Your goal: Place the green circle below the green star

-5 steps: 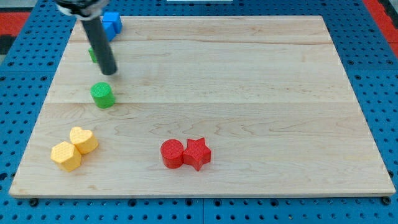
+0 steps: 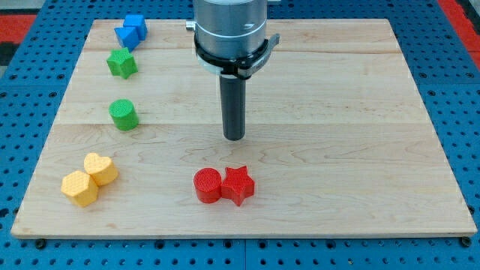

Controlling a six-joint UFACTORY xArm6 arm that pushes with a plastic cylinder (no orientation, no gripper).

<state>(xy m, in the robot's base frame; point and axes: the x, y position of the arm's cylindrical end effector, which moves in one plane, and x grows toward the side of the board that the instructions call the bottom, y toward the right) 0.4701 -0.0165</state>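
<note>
The green circle (image 2: 124, 115) sits on the wooden board (image 2: 337, 112) at the view's left. The green star (image 2: 121, 63) lies above it, with a gap between them. My tip (image 2: 235, 138) stands near the board's middle, well to the right of the green circle and apart from it. It is just above the red circle (image 2: 208, 185) and red star (image 2: 238, 184), touching neither.
Two blue blocks (image 2: 130, 31) sit at the view's top left, above the green star. A yellow heart (image 2: 100, 168) and a yellow hexagon-like block (image 2: 79, 187) sit at the bottom left. The red circle and red star touch each other.
My tip has moved from beside the green star, above the green circle, to the right and down to the board's middle. The green star now shows fully. No block has moved.
</note>
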